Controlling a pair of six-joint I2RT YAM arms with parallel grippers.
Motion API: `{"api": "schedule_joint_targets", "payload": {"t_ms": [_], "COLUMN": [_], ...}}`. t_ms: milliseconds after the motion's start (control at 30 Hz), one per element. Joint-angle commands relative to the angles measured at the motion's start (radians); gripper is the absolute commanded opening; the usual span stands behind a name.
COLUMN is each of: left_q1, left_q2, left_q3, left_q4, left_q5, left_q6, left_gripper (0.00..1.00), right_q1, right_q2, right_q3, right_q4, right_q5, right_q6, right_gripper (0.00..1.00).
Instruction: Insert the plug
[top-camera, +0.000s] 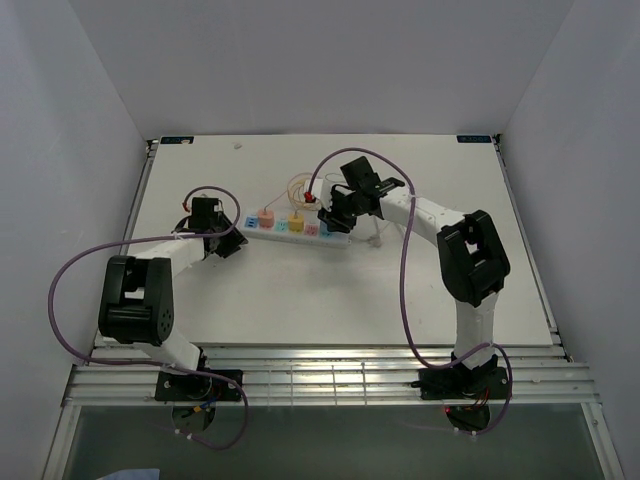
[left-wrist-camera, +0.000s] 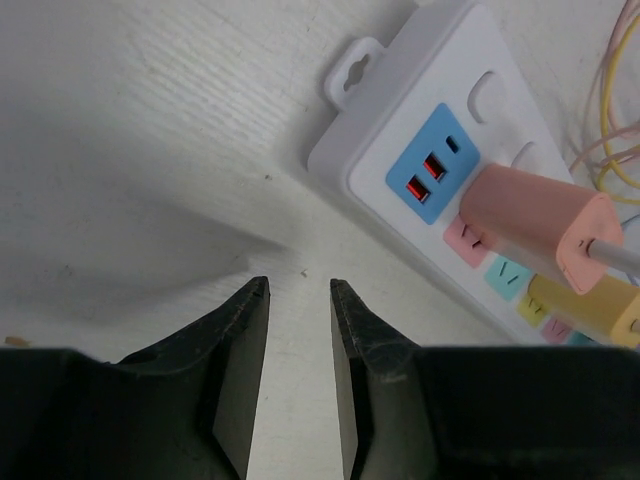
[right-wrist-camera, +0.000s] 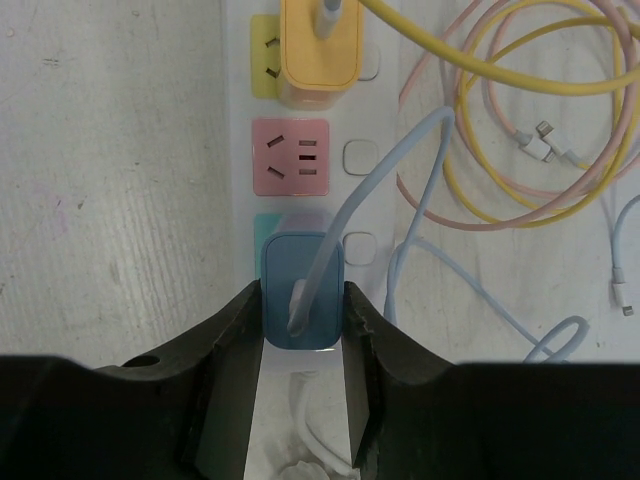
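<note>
A white power strip with coloured sockets lies mid-table. My right gripper is shut on the blue plug, a pale blue cable rising from the plug's top. The plug stands over the teal socket; how deep it sits is hidden. The pink socket beside it is bare. A yellow plug and a pink plug sit in other sockets. My left gripper hangs open over bare table just off the power strip's USB end, holding nothing.
Loops of yellow, pink and pale blue cables lie on the table behind the strip, with loose connector ends among them. A white cord runs under my right gripper. White walls close in the table on three sides.
</note>
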Motion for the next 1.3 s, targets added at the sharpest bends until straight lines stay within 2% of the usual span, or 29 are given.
{"api": "schedule_joint_targets", "payload": {"t_ms": [0, 133, 300, 467, 633, 800, 1033, 1267], "left_q1": [0.005, 0.007, 0.024, 0.035, 0.039, 0.041, 0.039, 0.039], "left_q2": [0.019, 0.01, 0.023, 0.166, 0.291, 0.354, 0.38, 0.382], "left_q3": [0.071, 0.074, 0.118, 0.25, 0.333, 0.355, 0.355, 0.359], "left_q4": [0.048, 0.056, 0.047, 0.061, 0.1, 0.114, 0.107, 0.094], "left_q5": [0.013, -0.002, -0.053, -0.079, 0.054, 0.11, 0.127, 0.141], "left_q6": [-0.005, -0.018, -0.031, -0.019, 0.001, 0.034, 0.061, 0.074], "left_gripper": [0.42, 0.44, 0.51, 0.52, 0.51, 0.49, 0.46, 0.45], "right_q1": [0.005, 0.014, 0.022, 0.024, 0.024, 0.016, 0.017, 0.036], "right_q2": [0.1, 0.136, 0.163, 0.159, 0.152, 0.161, 0.225, 0.258], "right_q3": [-0.057, 0.041, 0.048, 0.019, 0.015, 0.031, 0.156, 0.112], "right_q4": [-0.078, -0.129, -0.193, -0.209, -0.201, -0.227, -0.258, -0.239], "right_q5": [0.19, 0.179, 0.156, 0.149, 0.152, 0.12, 0.143, 0.179], "right_q6": [-0.01, -0.01, -0.008, -0.017, -0.019, -0.008, 0.01, 0.018], "right_gripper": [0.08, 0.08, 0.08, 0.08, 0.08, 0.08, 0.08, 0.08]}}
